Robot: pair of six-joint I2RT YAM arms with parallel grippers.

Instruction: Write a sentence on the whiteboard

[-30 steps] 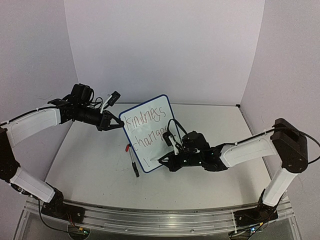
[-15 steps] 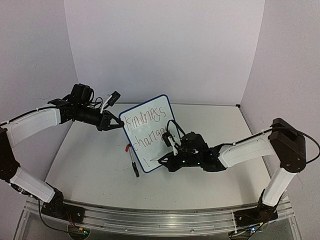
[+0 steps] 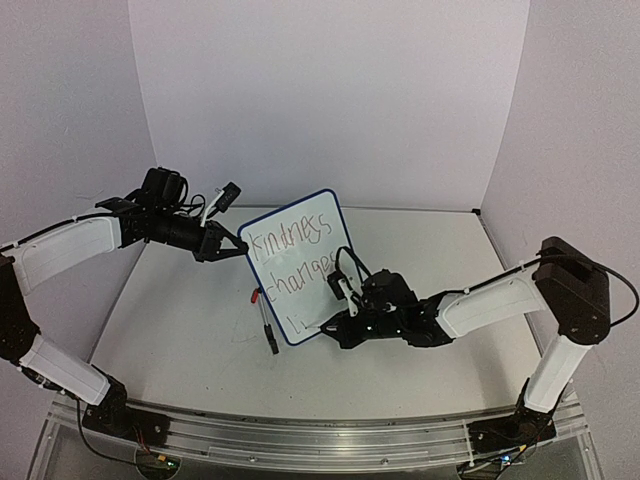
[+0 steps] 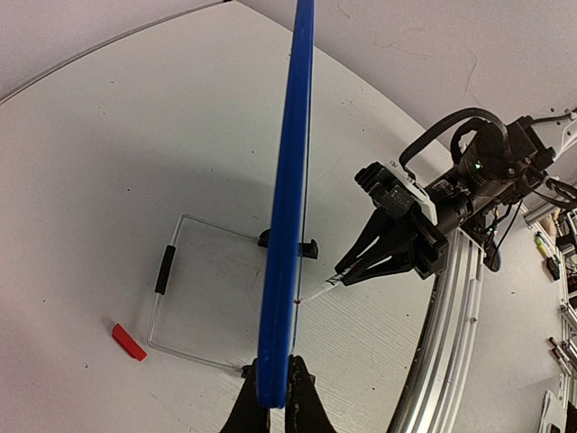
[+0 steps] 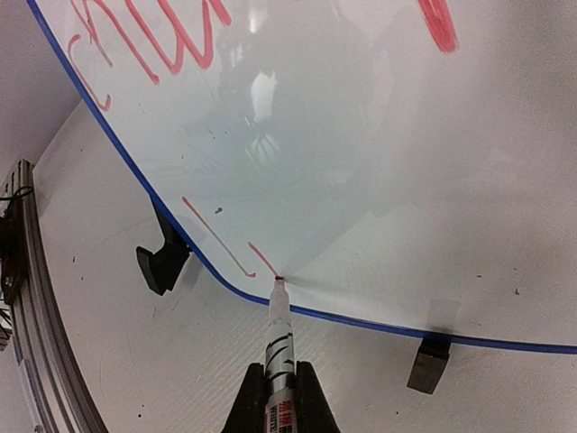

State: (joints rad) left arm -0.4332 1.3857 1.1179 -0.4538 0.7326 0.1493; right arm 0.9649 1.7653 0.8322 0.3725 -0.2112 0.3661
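Observation:
The whiteboard (image 3: 296,262) stands tilted on the table on two black feet (image 5: 162,257). The sentence (image 3: 292,255) reads "kindness", "changes" and the start of a third line in red. My left gripper (image 3: 238,250) is shut on the board's left edge; in the left wrist view its fingers (image 4: 251,410) pinch the blue frame (image 4: 290,180). My right gripper (image 5: 280,397) is shut on a white marker (image 5: 280,347). The marker's red tip touches the board near its lower edge, at the end of a short stroke (image 5: 262,259) beside an L-shaped stroke (image 5: 213,236).
A red marker cap (image 4: 128,342) and a thin wire frame with a black sleeve (image 4: 166,269) lie on the table behind the board. The aluminium rail (image 3: 300,440) runs along the near edge. Walls close the back and both sides.
My right gripper has shifted slightly right and down along the board, and a short red stroke has appeared beside the L. The left arm and the board have not moved.

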